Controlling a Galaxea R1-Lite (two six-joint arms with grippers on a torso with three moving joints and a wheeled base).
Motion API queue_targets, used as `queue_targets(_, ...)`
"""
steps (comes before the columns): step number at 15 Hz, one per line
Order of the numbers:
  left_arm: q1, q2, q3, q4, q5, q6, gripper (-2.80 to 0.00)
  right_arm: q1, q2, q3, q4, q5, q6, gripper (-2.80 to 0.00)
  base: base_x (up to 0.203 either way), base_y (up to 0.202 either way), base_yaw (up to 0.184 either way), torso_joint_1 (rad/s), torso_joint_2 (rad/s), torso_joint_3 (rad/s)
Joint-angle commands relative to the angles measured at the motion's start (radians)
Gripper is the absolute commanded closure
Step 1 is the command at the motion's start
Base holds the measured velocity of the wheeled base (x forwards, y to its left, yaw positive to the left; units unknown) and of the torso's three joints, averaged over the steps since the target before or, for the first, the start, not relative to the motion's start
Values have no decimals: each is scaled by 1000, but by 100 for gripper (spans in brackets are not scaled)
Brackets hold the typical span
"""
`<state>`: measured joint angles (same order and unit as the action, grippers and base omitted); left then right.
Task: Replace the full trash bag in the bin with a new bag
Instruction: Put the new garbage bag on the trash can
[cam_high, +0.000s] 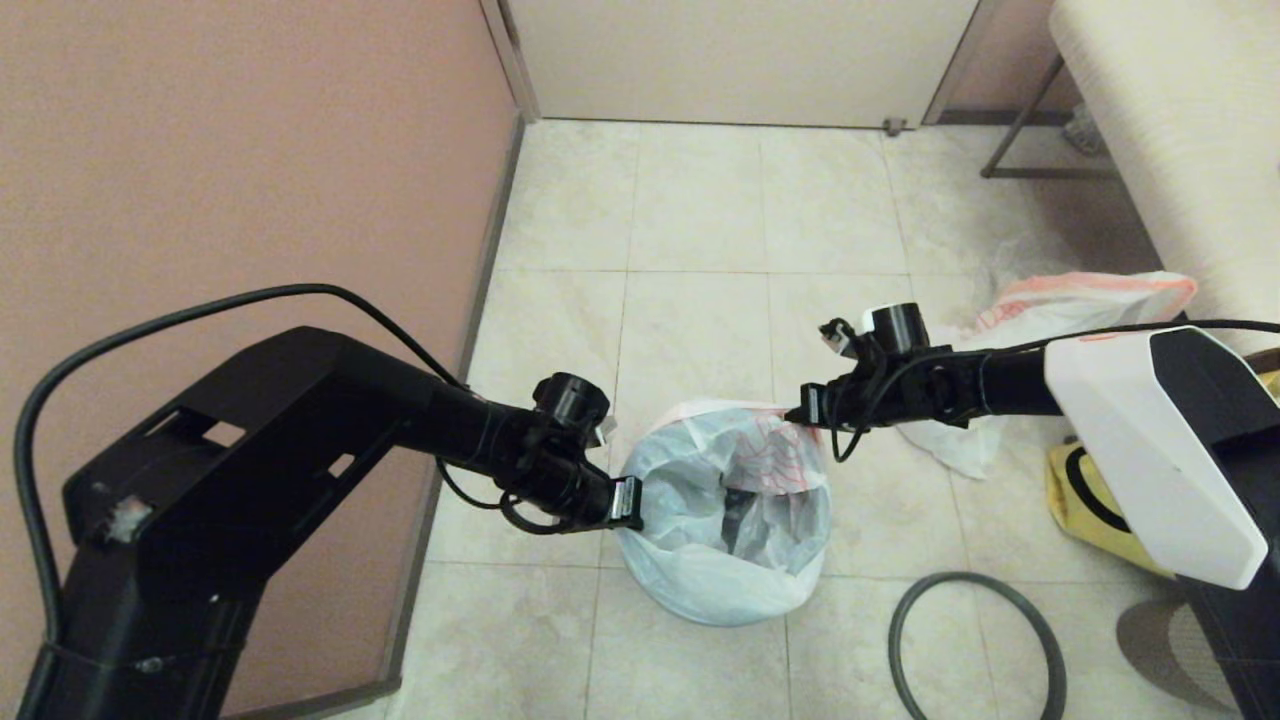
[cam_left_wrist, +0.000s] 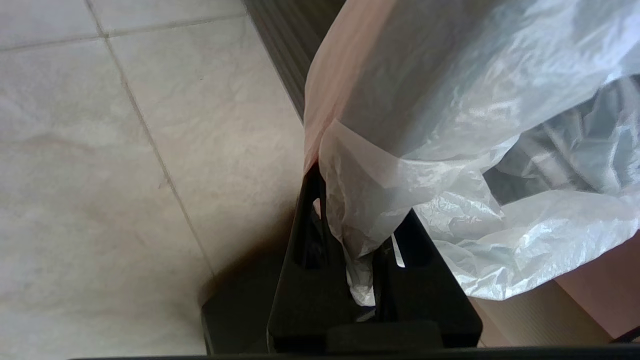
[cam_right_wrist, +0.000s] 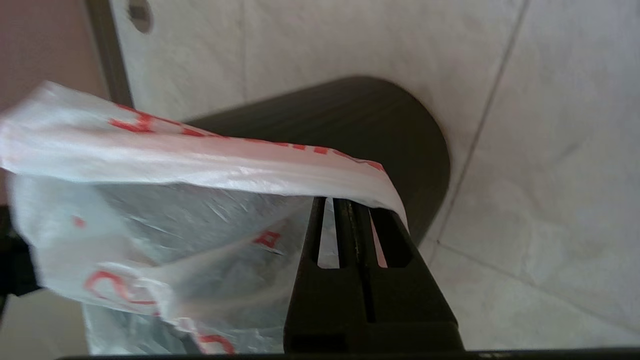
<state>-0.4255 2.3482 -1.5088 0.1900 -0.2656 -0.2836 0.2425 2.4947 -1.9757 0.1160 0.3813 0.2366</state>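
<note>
The left gripper (cam_high: 630, 500) pinches one side of the new bag (cam_high: 690, 580). The right gripper (cam_high: 805, 408) pinches the other side. The bag sits open in the bin (cam_right_wrist: 360, 115). The full bag (cam_high: 1090, 295), I think, lies out on the floor. The grey ring (cam_high: 960, 575) is not yet on.

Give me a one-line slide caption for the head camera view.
Left gripper and right gripper hold a translucent white plastic bag open over the dark round bin.
</note>
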Motion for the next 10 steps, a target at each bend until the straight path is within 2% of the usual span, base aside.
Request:
queue_targets(1,2,19,-4,-1,0,-6,0,-11,28,1,9,2,0,0,0,0,0,0,0,0)
queue_targets(3,5,18,-13,-12,6,-15,0,-43,67,1,34,-6,-31,0,0,0,0,0,0,0)
queue_targets(4,5,17,-24,-21,13,-45,0,-61,64,6,46,-12,-35,0,0,0,0,0,0,0)
queue_targets(5,5,12,-30,-30,22,-65,0,-68,42,13,49,-13,-23,0,0,0,0,0,0,0)
queue_targets(10,-17,-38,-21,-30,25,-77,0,-76,-181,59,92,-4,61,0,0,0,0,0,0,0)
